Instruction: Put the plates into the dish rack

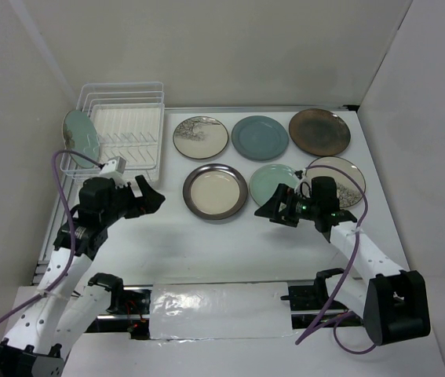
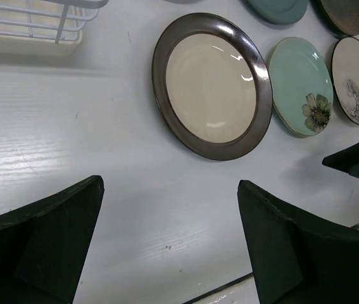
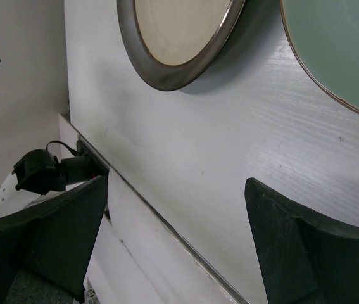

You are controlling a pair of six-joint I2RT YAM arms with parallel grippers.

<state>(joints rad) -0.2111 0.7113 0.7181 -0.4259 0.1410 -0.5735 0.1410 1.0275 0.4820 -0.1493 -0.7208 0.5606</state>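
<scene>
The white wire dish rack [image 1: 128, 129] stands at the back left, with one pale green plate [image 1: 81, 133] upright at its left end. Flat on the table lie a branch-pattern plate [image 1: 200, 137], a blue-grey plate [image 1: 260, 137], a dark brown plate [image 1: 319, 131], a cream dark-rimmed plate [image 1: 215, 192], a pale green flower plate [image 1: 271, 182] and a second branch-pattern plate [image 1: 344, 174], partly hidden by my right arm. My left gripper [image 1: 150, 196] is open and empty, left of the dark-rimmed plate [image 2: 211, 85]. My right gripper [image 1: 273, 210] is open and empty, just in front of the flower plate [image 3: 337, 50].
White walls close in the table on the left, back and right. The table's near edge [image 3: 166, 228] runs in front of my right gripper, with a white strip [image 1: 222, 310] below it. Purple cables [image 1: 65, 204] hang along both arms. A corner of the rack [image 2: 27, 25] shows in the left wrist view.
</scene>
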